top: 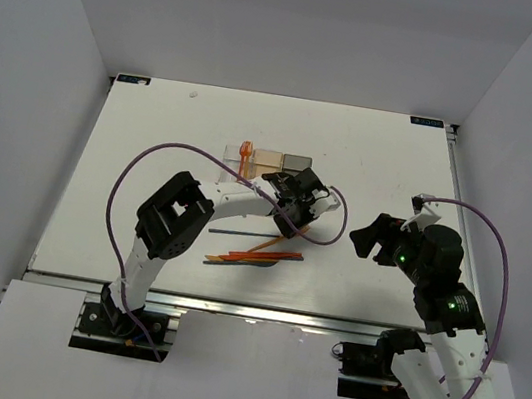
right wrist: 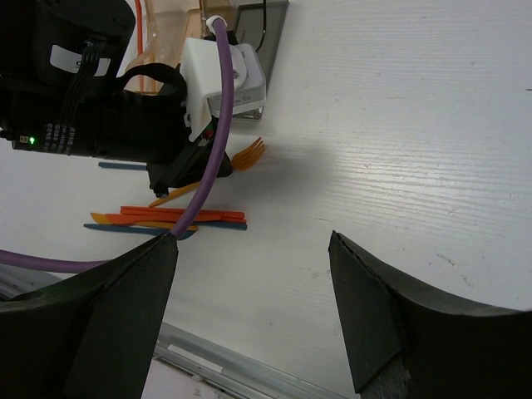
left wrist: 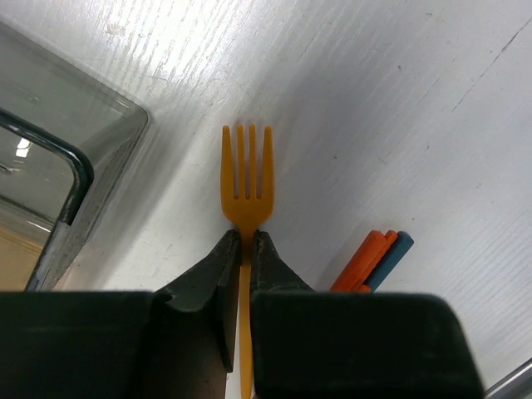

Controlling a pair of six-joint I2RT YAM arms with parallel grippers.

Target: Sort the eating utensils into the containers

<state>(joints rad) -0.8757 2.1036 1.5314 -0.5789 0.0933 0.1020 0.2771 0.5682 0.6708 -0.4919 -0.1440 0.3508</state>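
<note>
My left gripper is shut on the neck of an orange fork, tines pointing away, low over the white table just beside the dark smoky bin. From above, this gripper is in front of the row of three bins: clear, tan, dark. An orange utensil stands in the clear bin. The held fork also shows in the right wrist view. My right gripper is open and empty, off to the right.
A loose pile of orange and dark blue utensils lies near the table's front edge, also in the right wrist view. One dark blue utensil lies apart behind it. The left arm's purple cable loops over the table.
</note>
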